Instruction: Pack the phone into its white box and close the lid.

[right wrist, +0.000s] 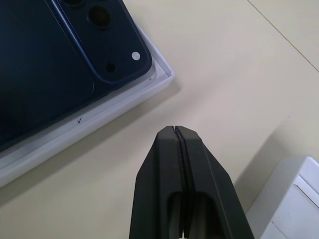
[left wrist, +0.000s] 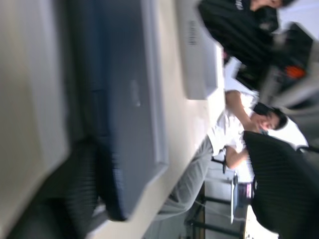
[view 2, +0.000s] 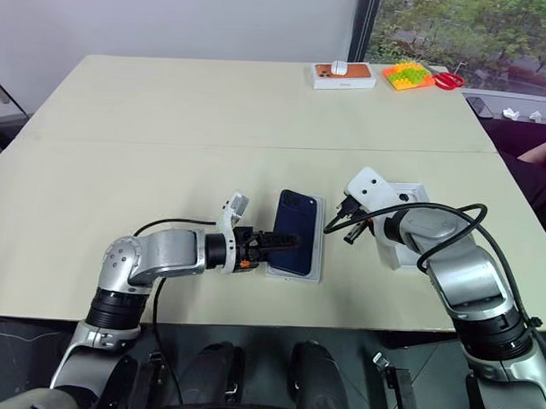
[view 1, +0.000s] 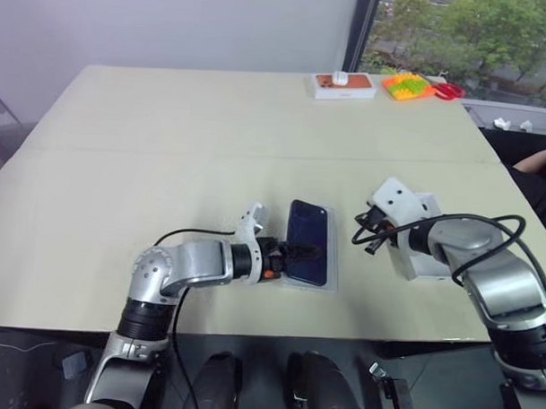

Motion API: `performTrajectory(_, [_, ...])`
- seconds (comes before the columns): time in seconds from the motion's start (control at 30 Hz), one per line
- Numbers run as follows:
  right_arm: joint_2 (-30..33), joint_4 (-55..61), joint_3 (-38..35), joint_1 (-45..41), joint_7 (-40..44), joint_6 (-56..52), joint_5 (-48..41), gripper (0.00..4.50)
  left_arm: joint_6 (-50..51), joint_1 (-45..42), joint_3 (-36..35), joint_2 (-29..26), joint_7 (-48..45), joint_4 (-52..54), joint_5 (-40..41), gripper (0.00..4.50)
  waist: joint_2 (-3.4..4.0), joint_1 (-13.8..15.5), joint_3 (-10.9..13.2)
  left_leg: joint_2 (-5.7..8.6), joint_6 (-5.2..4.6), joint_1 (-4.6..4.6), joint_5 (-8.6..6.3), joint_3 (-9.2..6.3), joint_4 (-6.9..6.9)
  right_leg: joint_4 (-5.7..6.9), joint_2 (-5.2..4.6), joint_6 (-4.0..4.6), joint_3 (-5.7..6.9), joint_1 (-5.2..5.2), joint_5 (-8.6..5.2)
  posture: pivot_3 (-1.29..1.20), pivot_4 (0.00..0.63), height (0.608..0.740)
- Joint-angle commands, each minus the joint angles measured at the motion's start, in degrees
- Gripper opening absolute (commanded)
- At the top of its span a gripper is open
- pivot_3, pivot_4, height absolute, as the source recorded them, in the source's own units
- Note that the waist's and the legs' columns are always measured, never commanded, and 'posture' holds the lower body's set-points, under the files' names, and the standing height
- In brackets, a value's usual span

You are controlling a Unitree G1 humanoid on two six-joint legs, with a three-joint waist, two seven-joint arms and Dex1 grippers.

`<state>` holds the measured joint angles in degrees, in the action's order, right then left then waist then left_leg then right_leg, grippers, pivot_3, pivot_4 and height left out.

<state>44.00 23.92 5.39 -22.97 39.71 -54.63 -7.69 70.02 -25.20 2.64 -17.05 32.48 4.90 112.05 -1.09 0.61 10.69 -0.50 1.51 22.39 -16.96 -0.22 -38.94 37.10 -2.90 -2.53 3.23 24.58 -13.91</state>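
Note:
The dark navy phone (view 1: 310,233) lies back-up in the shallow white box (view 1: 333,260) near the table's front edge, its camera cluster at the far end. In the right wrist view the phone's camera corner (right wrist: 107,47) sits just inside the box rim (right wrist: 107,114). My left gripper (view 1: 305,252) reaches in from the left and lies over the phone's near left part. Just right of the box's far corner, my right gripper (right wrist: 175,130) is shut with nothing in it. The white lid (view 1: 425,262) rests on the table under my right forearm.
At the far edge stand a small orange-topped box (view 1: 344,85), an orange and green toy (view 1: 405,84) and red scissors (view 1: 448,89). A person's arm (view 1: 539,161) shows past the table's right side. The table's front edge runs just below the box.

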Motion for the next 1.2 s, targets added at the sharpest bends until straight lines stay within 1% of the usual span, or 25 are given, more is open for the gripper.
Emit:
performTrajectory(0.03, [0.91, 2.15, -0.74, -0.84, -0.15, 0.77, -0.32, 0.0, 3.48, -1.7, -0.78, -8.28, -9.03, 3.52, 0.95, 4.47, 0.01, -0.05, 0.03, -0.02, 0.0, -0.02, 0.0, 0.0, 0.01, 0.01, 0.03, 0.01, 0.0, 0.0, 0.0, 0.0, 0.15, 0.74])
performTrajectory(0.07, [0.91, 2.14, -0.7, -0.87, -0.13, 0.8, -0.35, 0.0, 3.75, -2.01, -0.51, -10.29, -11.02, 3.94, 0.95, 4.47, 0.02, -0.01, 0.03, -0.09, 0.0, -0.02, 0.0, -0.01, 0.01, 0.0, 0.13, 0.02, 0.0, 0.0, 0.0, 0.0, 0.15, 0.74])
performTrajectory(0.17, [0.74, 1.74, -0.21, -1.25, -0.08, 1.15, -0.34, 0.0, 6.48, -2.97, -0.23, -19.13, -18.25, 7.11, 0.93, 4.47, 0.03, 0.07, 0.1, -0.16, 0.01, -0.01, 0.0, -0.03, 0.01, 0.0, 0.2, 0.04, 0.02, 0.02, 0.0, 0.0, 0.15, 0.74])
performTrajectory(0.23, [0.56, 1.5, 0.05, -1.49, -0.14, 1.32, -0.35, 0.0, 6.39, -2.63, -0.24, -22.57, -22.05, 7.5, 0.82, 4.47, 0.09, 0.07, 0.14, -0.21, 0.01, -0.01, 0.0, -0.01, 0.02, -0.03, 0.15, 0.05, 0.0, 0.02, -0.01, 0.0, 0.15, 0.74])
performTrajectory(0.27, [0.46, 1.37, 0.17, -1.64, -0.19, 1.4, -0.38, 0.0, 6.45, -2.49, -0.78, -23.9, -24.81, 7.8, -0.85, 4.47, 0.11, 0.08, 0.15, -0.21, 0.0, -0.01, 0.0, 0.01, 0.02, -0.06, 0.11, 0.1, -0.01, 0.02, -0.04, 0.0, 0.15, 0.74])
performTrajectory(0.33, [0.3, 1.11, 0.44, -1.92, -0.27, 1.65, -0.35, 0.0, 6.82, -2.43, -2.58, -27.12, -31.97, 9.15, -8.46, 4.47, 0.05, 0.08, 0.21, -0.19, 0.0, 0.02, 0.0, 0.04, 0.01, -0.1, 0.08, 0.17, -0.03, 0.02, -0.08, 0.0, 0.15, 0.74])
performTrajectory(0.37, [0.17, 1.04, 0.48, -2.11, -0.29, 1.68, -0.44, 0.0, 5.33, -2.3, -3.43, -28.83, -36.85, 9.86, -14.07, 4.47, 0.06, 0.07, 0.23, -0.18, 0.0, 0.02, 0.0, 0.06, 0.0, -0.11, 0.08, 0.21, -0.02, 0.02, -0.1, 0.0, 0.15, 0.74])
performTrajectory(0.4, [0.05, 1.11, 0.54, -2.3, -0.21, 1.59, -0.64, 0.0, 2.05, -2.42, -3.77, -30.49, -41.47, 9.54, -20.63, 4.47, 0.08, 0.08, 0.24, -0.16, 0.0, 0.03, 0.0, 0.08, 0.0, -0.11, 0.1, 0.22, -0.02, 0.02, -0.11, 0.0, 0.15, 0.74])
performTrajectory(0.43, [-0.11, 1.42, 0.69, -2.43, -0.16, 1.41, -0.83, 0.0, -3.28, -2.58, -3.46, -32.36, -46.57, 9.09, -28.59, 4.47, 0.08, 0.09, 0.25, -0.09, 0.0, 0.02, 0.0, 0.08, 0.01, -0.11, 0.11, 0.24, -0.02, 0.02, -0.12, 0.0, 0.15, 0.74])
performTrajectory(0.5, [-0.57, 2.29, 1.03, -2.56, -0.16, 0.9, -1.25, 0.0, -12.66, -2.76, -0.87, -35.46, -55.22, 8.61, -42.61, 4.47, 0.09, 0.1, 0.25, -0.08, 0.0, 0.02, 0.0, 0.09, 0.01, -0.11, 0.16, 0.28, -0.01, 0.04, -0.13, 0.0, 0.15, 0.74])
performTrajectory(0.53, [-0.73, 2.58, 1.16, -2.58, -0.18, 0.74, -1.38, 0.0, -15.56, -2.7, 0.31, -36.16, -58.18, 8.41, -47.21, 4.47, 0.11, 0.11, 0.26, -0.09, 0.0, 0.02, 0.0, 0.09, 0.02, -0.12, 0.18, 0.3, -0.01, 0.05, -0.13, 0.0, 0.15, 0.74])
performTrajectory(0.6, [-1.16, 3.5, 1.51, -2.53, -0.23, 0.46, -1.76, 0.0, -18.51, -2.53, 2.4, -36.66, -63.0, 8.0, -53.33, 4.47, 0.13, 0.1, 0.28, -0.12, -0.01, 0.02, -0.01, 0.12, 0.07, -0.15, 0.18, 0.32, -0.02, 0.07, -0.14, 0.0, 0.15, 0.74])
performTrajectory(0.7, [-3.33, 6.44, 2.11, -2.88, -0.01, -1.28, -4.05, 0.0, -25.59, -1.0, 4.82, -35.84, -68.95, 8.16, -62.73, 4.47, 0.14, 0.09, 0.31, -0.26, -0.05, 0.09, -0.03, 0.13, 0.12, -0.24, 0.15, 0.29, -0.03, 0.09, -0.13, 0.0, 0.15, 0.74])
performTrajectory(0.8, [-5.45, 9.37, 3.1, -3.09, -0.2, -3.67, -6.17, 0.0, -29.58, 0.56, 6.01, -34.43, -72.18, 8.26, -68.47, 4.47, 0.17, 0.05, 0.34, -0.32, -0.14, 0.13, -0.09, 0.14, 0.12, -0.31, 0.16, 0.07, -0.03, 0.12, -0.02, 0.0, 0.15, 0.74])
performTrajectory(0.9, [-7.22, 10.93, 5.07, -3.48, -1.39, -6.1, -7.01, 0.0, -34.27, 1.78, 7.31, -33.0, -75.74, 8.57, -74.1, 4.47, 0.15, 0.08, 0.37, -0.35, -0.16, 0.16, -0.09, 0.14, 0.12, -0.31, 0.16, 0.06, -0.02, 0.13, -0.01, 0.0, 0.15, 0.74])
performTrajectory(1.0, [-10.53, 12.29, 7.41, -4.91, -3.51, -8.99, -7.86, 0.0, -37.05, 2.16, 8.55, -31.22, -79.55, 8.55, -77.43, 4.47, 0.16, 0.05, 0.37, -0.35, -0.16, 0.14, -0.1, 0.14, 0.12, -0.29, 0.17, 0.07, -0.02, 0.14, -0.02, 0.0, 0.15, 0.74])
performTrajectory(1.2, [-16.02, 10.98, 12.87, -8.58, -8.67, -14.29, -6.98, 0.0, -37.13, 1.8, 7.87, -28.07, -81.68, 6.36, -81.49, 4.47, 0.17, -0.07, 0.38, -0.37, -0.16, 0.13, -0.1, 0.12, 0.08, -0.12, 0.19, 0.06, -0.02, 0.18, -0.01, 0.0, 0.15, 0.74])
